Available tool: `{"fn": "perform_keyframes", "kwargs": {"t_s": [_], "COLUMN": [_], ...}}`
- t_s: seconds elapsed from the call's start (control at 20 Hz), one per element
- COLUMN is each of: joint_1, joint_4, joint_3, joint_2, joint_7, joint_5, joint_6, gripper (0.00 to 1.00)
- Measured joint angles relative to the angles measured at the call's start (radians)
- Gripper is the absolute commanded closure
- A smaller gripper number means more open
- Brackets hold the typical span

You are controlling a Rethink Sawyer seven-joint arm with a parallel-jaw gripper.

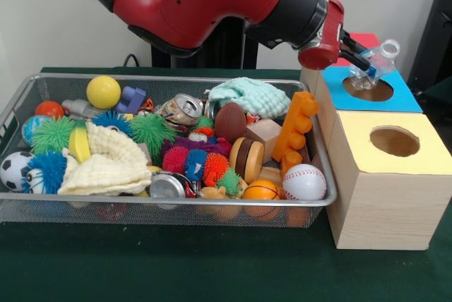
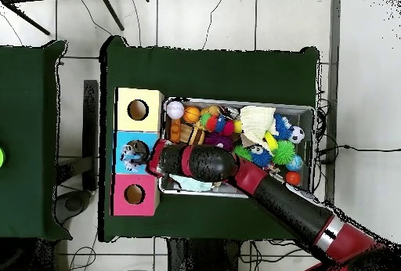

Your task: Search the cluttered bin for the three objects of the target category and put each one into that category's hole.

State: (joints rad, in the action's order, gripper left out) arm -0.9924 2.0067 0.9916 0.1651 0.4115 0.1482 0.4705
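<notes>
My gripper (image 1: 361,60) reaches out over the blue-faced wooden box (image 1: 409,97) and is shut on a clear plastic bottle (image 1: 379,62). The bottle hangs tilted just above the round hole (image 1: 370,90), its lower end at the hole's rim. In the overhead view the bottle (image 2: 135,155) covers the hole in the blue box (image 2: 123,144), with the gripper (image 2: 150,155) beside it. The wire mesh bin (image 1: 141,204) lies left of the boxes, full of clutter; it also shows in the overhead view (image 2: 314,131).
A yellow-faced box (image 1: 417,164) stands in front of the blue one and a red-faced box (image 1: 366,38) behind. The bin holds crushed cans (image 1: 181,109), a baseball (image 1: 304,182), an orange block (image 1: 296,125), cloths, spiky balls. The arm (image 2: 274,193) crosses the bin.
</notes>
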Motion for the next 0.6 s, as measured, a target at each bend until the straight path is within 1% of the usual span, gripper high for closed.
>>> {"fn": "perform_keyframes", "kwargs": {"t_s": [0.6], "joint_1": [-0.038], "joint_4": [-0.001], "joint_3": [0.073], "joint_2": [-0.065], "joint_7": [0.000], "joint_5": [0.056], "joint_6": [0.000], "gripper": [1.00]}}
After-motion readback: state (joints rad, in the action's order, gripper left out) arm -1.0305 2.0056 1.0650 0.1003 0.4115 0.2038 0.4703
